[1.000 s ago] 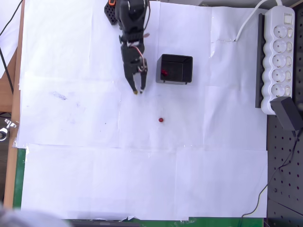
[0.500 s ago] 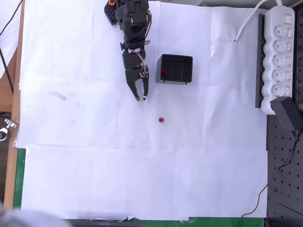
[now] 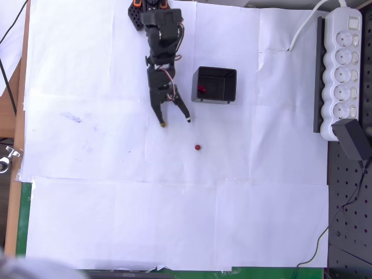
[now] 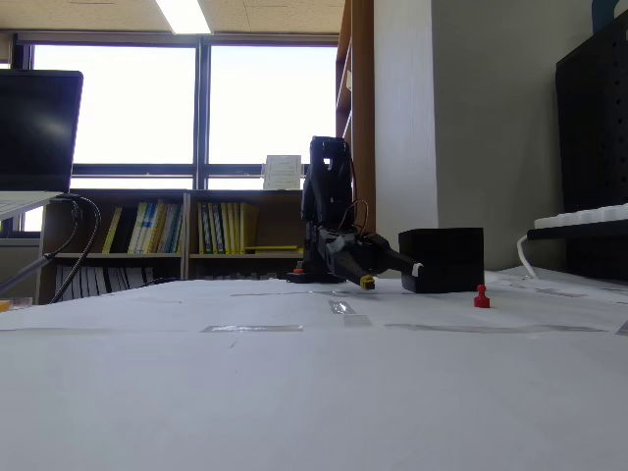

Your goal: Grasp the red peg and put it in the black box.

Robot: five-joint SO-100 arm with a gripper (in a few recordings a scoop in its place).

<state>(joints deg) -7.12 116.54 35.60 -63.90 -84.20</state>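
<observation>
Where the overhead view looks down on the white paper-covered tabletop (image 3: 87, 221), my tool (image 3: 175, 122) points toward the bottom of the picture with its two fingers spread apart, one tip yellowish and the other white, and nothing between them. The red peg (image 3: 198, 147) sits alone on the paper, below and to the right of my fingertips, apart from them. The black box (image 3: 214, 85) stands just right of my arm, above the peg, and a small red thing shows inside it against its left wall. A white power strip (image 3: 343, 70) lies along the right edge. In the fixed view from low on the tabletop, my tool (image 4: 391, 272) reaches down to the right, fingers open and just above the paper, in front of the black box (image 4: 446, 257); the red peg (image 4: 481, 297) stands upright to the right of my fingertips, clear of them
</observation>
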